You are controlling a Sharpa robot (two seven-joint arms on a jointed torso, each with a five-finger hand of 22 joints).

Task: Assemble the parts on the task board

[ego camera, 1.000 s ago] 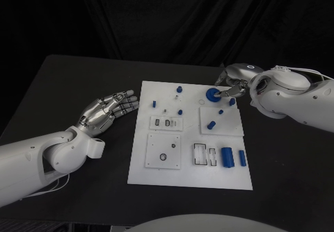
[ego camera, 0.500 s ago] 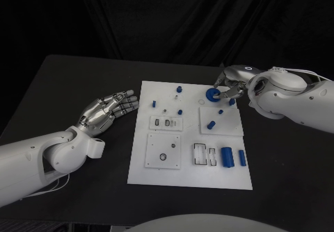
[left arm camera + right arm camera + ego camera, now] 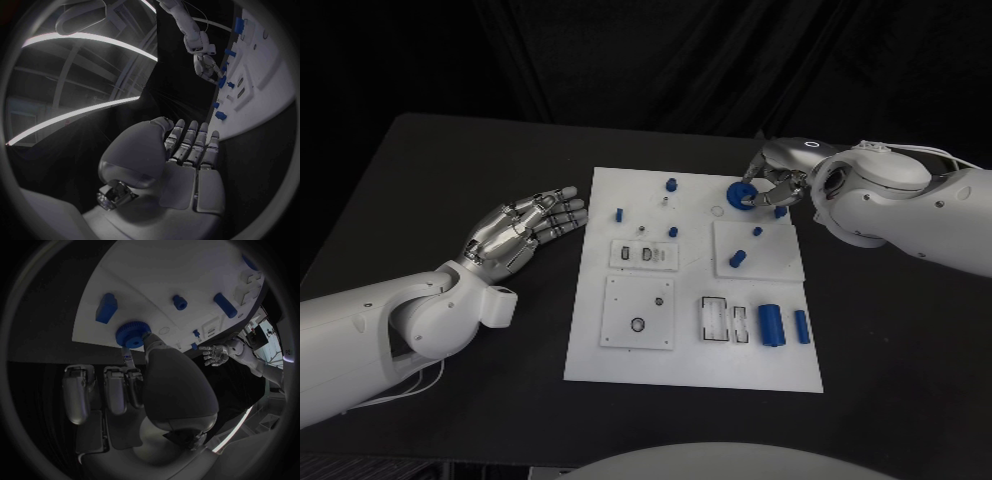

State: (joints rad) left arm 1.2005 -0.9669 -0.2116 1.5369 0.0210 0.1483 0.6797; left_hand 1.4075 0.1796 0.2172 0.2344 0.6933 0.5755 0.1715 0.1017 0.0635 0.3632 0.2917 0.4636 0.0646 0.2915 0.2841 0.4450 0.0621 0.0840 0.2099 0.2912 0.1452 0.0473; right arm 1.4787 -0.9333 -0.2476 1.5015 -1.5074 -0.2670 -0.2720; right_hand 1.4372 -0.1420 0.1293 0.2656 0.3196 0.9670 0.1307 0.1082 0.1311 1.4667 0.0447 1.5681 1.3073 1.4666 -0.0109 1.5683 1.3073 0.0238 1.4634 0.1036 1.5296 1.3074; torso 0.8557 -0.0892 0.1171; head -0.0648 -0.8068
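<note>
At far right corner of task board: right hand pinching blue gear, held just above board surface. Left hand hovering above table beside board, fingers spread, holding nothing. Risk, as judged: gear tilting in pinch, jamming or dropping off its seat on release.

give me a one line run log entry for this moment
right hand: grips blue gear at task board far edge | left hand: open, off board
</note>
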